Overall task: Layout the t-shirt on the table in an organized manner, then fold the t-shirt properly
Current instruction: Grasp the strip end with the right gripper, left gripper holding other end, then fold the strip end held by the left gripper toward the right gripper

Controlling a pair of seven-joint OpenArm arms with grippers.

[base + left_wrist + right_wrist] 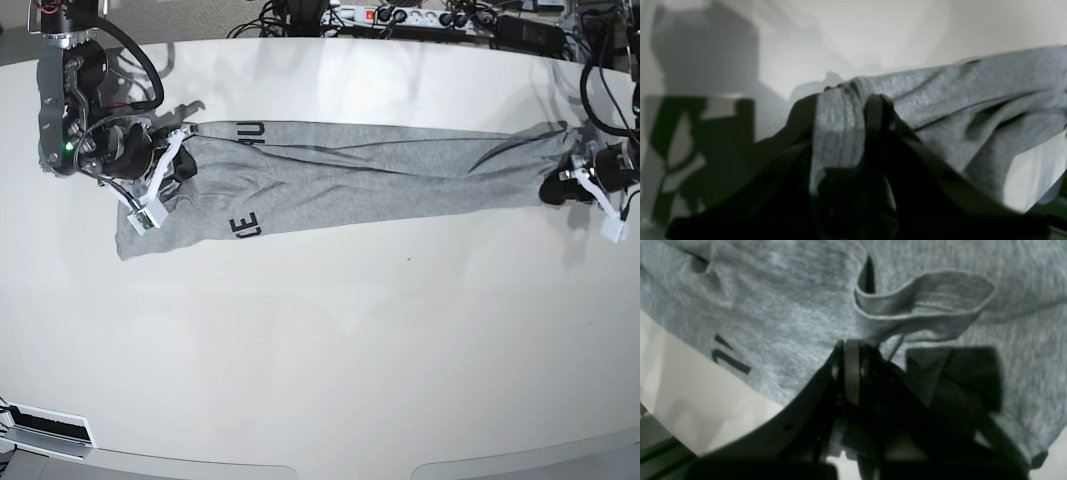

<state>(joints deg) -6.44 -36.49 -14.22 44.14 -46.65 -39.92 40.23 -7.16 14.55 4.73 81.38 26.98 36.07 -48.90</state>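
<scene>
Two sets of fingers pinch opposite ends of the t-shirt, left gripper and right gripper, its long axis stretched between them along the desk's far edge.

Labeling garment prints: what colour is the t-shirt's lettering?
Black block lettering on the heather-grey cotton t-shirt; clearest in the base view.

The t-shirt is soft, matt heather-grey knitted cloth with ribbed hems; the counter is smooth, glossy white; both pincers look matt black plastic.
</scene>
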